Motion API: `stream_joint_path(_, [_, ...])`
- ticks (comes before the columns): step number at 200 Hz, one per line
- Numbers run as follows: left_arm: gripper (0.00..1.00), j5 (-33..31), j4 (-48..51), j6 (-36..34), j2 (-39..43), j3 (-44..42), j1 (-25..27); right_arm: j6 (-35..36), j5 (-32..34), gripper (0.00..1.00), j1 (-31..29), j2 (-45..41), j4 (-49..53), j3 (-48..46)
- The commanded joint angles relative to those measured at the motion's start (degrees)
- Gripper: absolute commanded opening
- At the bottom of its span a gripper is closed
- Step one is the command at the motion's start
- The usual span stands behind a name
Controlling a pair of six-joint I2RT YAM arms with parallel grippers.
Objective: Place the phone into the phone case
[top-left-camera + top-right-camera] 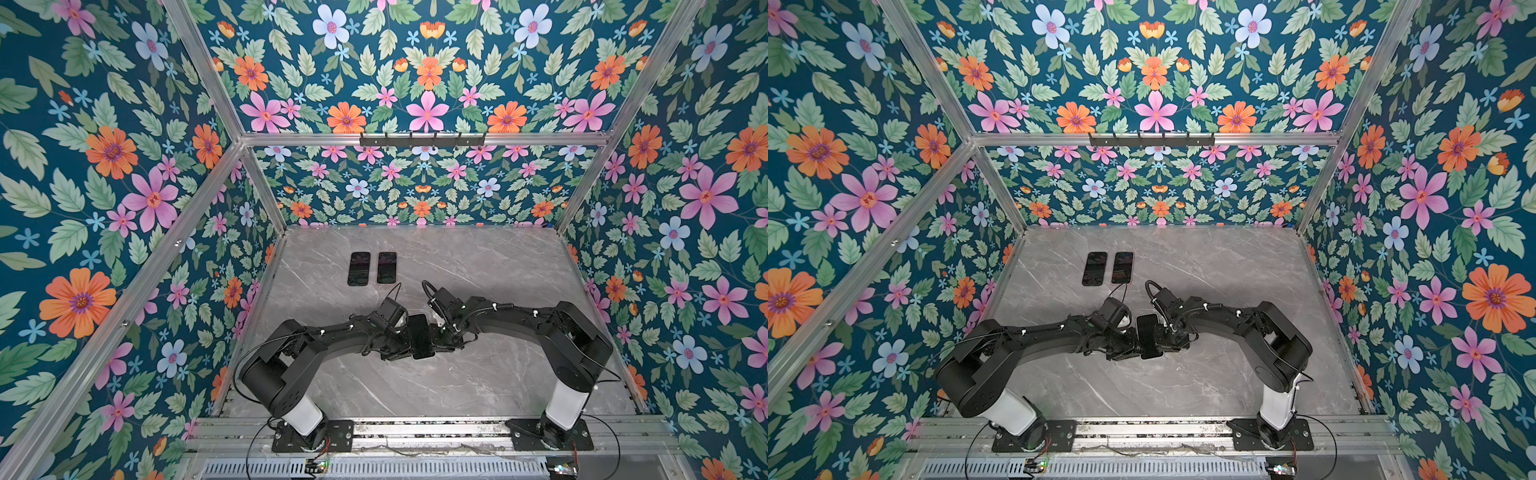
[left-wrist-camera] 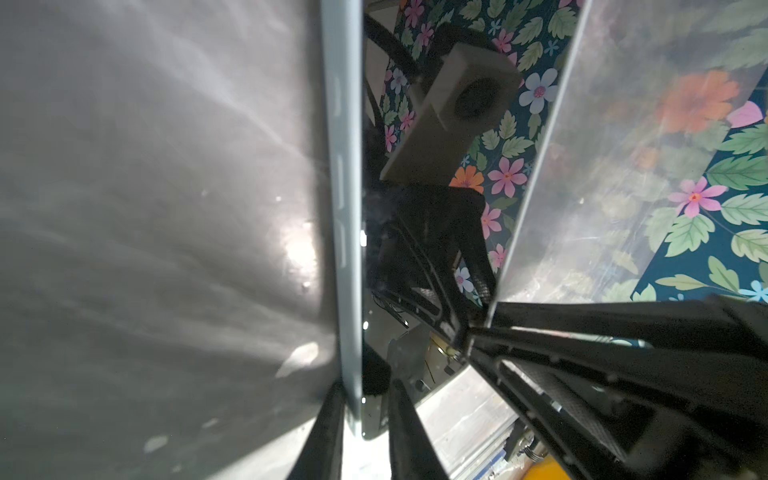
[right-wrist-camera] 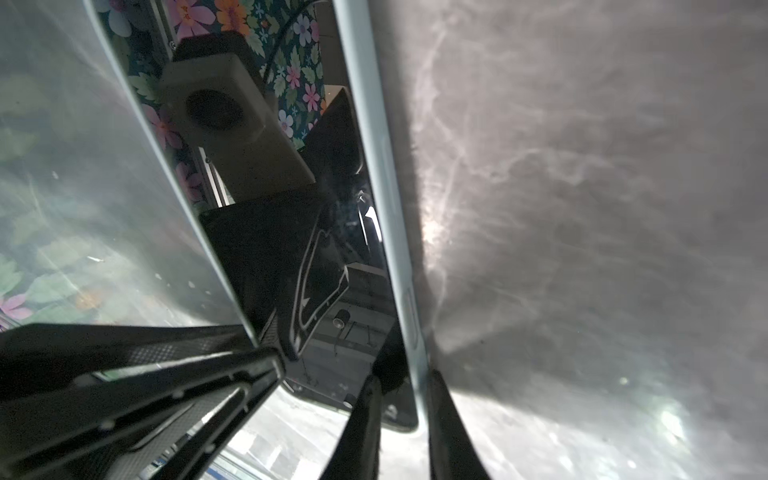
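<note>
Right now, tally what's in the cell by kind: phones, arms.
phones lying on the table: 2
phone gripped between both arms: 1
arms: 2
Total: 5

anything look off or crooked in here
nothing stands out: the phone is gripped by its edges between the left pincer and right pincer; two other phones lie flat, side by side, on the table.
</note>
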State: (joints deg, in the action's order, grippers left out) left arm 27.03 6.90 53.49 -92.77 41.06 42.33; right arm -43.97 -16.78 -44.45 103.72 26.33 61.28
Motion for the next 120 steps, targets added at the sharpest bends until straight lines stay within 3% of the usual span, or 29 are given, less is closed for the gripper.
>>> stream_joint_path(1, [0.16,-3.41,0.25,-0.83,-1.47,-0.71,0.15,-2.07,-1.68,0.15,-0.97,1.39,-2.55,-0.80])
stream_joint_path(35, [0.11,-2.65,-1.27,-0.38,-1.49,-1.22,0.26,-2.51,-1.68,0.08,-1.16,1.74,-1.86,-0.63])
stream_joint_path(120, [0.09,-3.38,0.36,-0.82,0.19,-0.79,0.16,-3.46,-1.02,0.02,-1.77,-0.66,-1.83,-2.30])
